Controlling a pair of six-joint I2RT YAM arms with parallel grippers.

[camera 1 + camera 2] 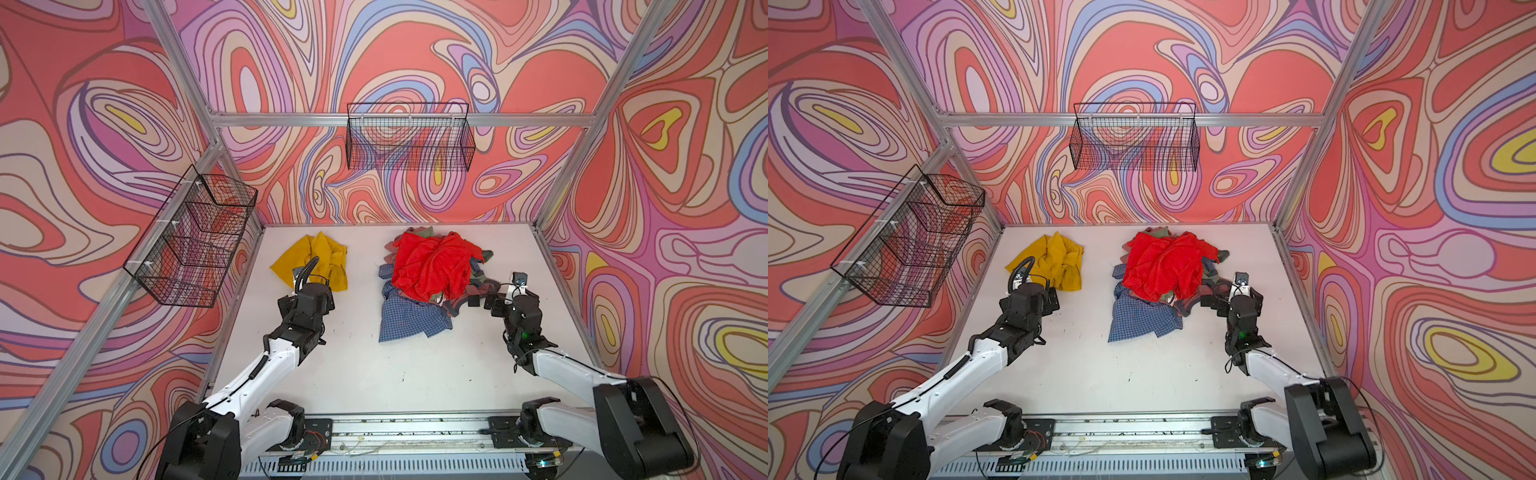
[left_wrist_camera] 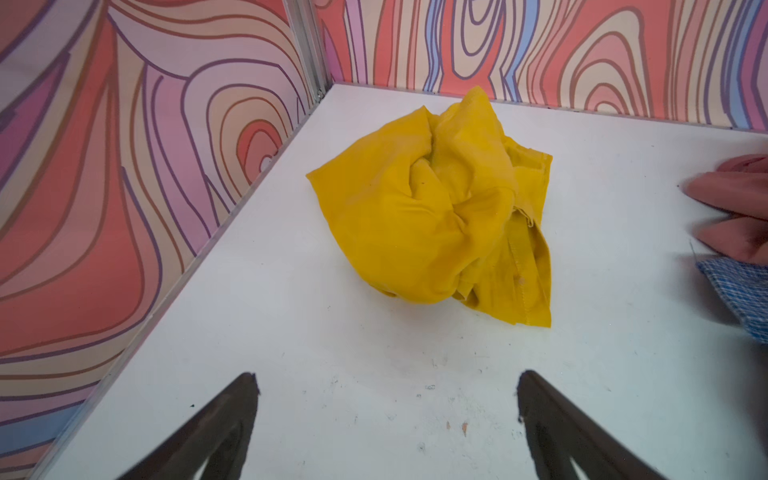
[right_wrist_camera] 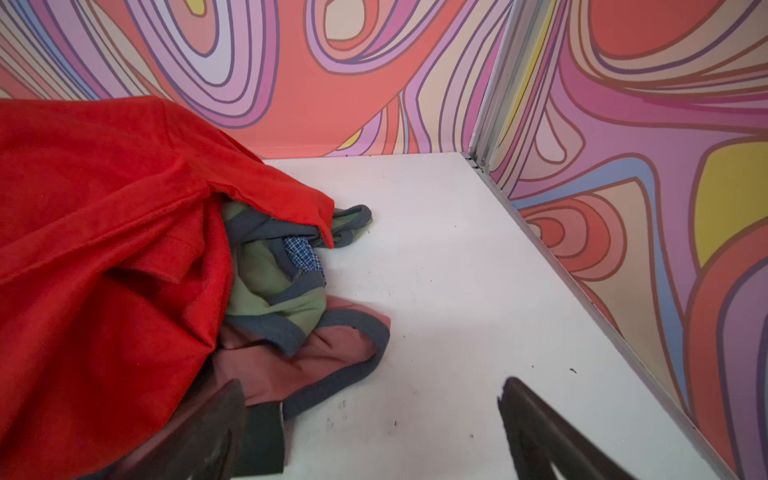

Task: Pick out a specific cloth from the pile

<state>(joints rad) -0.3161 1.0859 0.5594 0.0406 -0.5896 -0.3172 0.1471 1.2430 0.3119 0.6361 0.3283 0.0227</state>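
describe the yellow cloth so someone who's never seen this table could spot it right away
On the white table, look left of the pile. The cloth lies crumpled alone just beyond the open left gripper. It is plain mustard yellow, unlike the pile's red cloth and blue checked shirt.

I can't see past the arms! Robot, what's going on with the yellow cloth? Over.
Left gripper open, empty. Right gripper open, by the pile. Yellow cloth alone on the table, apart from it. Nothing in the way.
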